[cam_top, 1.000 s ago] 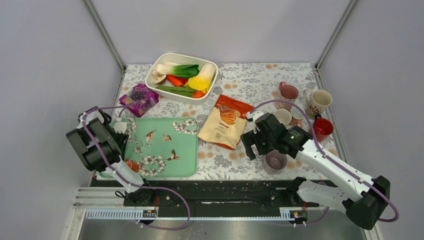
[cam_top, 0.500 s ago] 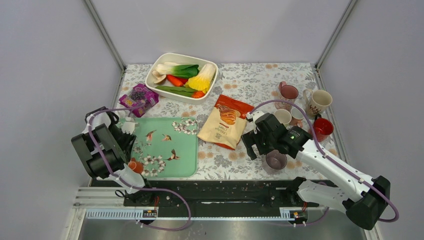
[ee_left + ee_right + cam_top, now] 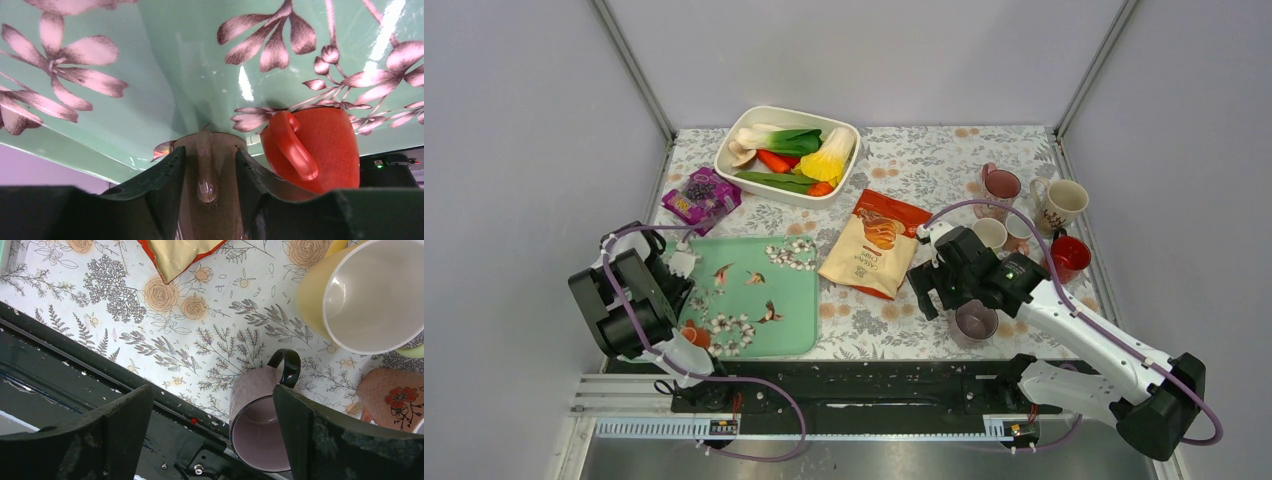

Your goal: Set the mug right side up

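Two mugs sit at the near left corner of the green tray (image 3: 165,75). One is a brown mug (image 3: 215,210), the other an orange mug (image 3: 320,145).

Left gripper (image 3: 210,150): part open around the brown mug's handle, not yet closed on it. The mug is wider than the gap between the two dark fingers (image 3: 170,175), and both fingers stand clear of its handle. Its glossy handle faces the wrist camera and runs up the middle of the gap. The mug's far end points at the glossy tray surface, and a dim reflection shows there. Cannot tell if that end is the rim or the base.

The orange mug is on the tray just to the right of the brown mug, close beside the right finger, with its handle turned toward the camera. From above only a spot of orange shows by the arm, and the brown mug is hidden under the wrist.

Right gripper (image 3: 212,390): released, fingers spread wide, holding nothing. It hangs above the floral tabletop (image 3: 100,280) near the front edge. A purple mug (image 3: 260,435) with a black handle stands below it, mouth up, nearer the right finger and touching neither.

Farther back in that view are a yellow mug (image 3: 370,295) and a pink flowered mug (image 3: 395,395). An orange snack bag (image 3: 874,242) lies between the tray and the right arm.
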`<state>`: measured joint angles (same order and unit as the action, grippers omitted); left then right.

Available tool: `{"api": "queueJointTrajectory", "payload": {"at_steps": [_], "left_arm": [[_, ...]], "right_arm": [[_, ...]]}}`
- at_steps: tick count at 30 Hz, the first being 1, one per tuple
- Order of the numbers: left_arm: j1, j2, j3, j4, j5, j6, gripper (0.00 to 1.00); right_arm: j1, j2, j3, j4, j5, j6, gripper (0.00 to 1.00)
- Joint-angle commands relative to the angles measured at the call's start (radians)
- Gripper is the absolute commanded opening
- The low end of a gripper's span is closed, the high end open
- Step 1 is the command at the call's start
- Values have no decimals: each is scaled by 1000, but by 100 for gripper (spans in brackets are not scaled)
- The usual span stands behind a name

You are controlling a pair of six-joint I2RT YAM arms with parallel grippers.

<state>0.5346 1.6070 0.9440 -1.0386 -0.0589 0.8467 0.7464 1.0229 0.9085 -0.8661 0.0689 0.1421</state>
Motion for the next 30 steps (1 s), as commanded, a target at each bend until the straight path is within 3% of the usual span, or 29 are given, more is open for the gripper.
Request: {"api": "queueJointTrajectory", "payload": {"at_steps": [1,11,18,22,23,30], "left_arm": [[2,12,18,1,-44,3,48],[4,60,75,14,-93,-47,57],[3,82,48,-35,-88,-7,36],[4,87,41,-37,-57,8,3],[4,83,48,-47,-34,9,0],[4,29,127,-101,148,17,0]], "right_arm": [[2,-18,1,0,17,-12,98],[1,-11,3,0,11,-13,98],[1,-20,0,2,9,-13,98],[2,-18,1,2,7,-16,98],[1,-18,1,1,8,-15,98],[1,-41,-1,11,12,-9,99]]}}
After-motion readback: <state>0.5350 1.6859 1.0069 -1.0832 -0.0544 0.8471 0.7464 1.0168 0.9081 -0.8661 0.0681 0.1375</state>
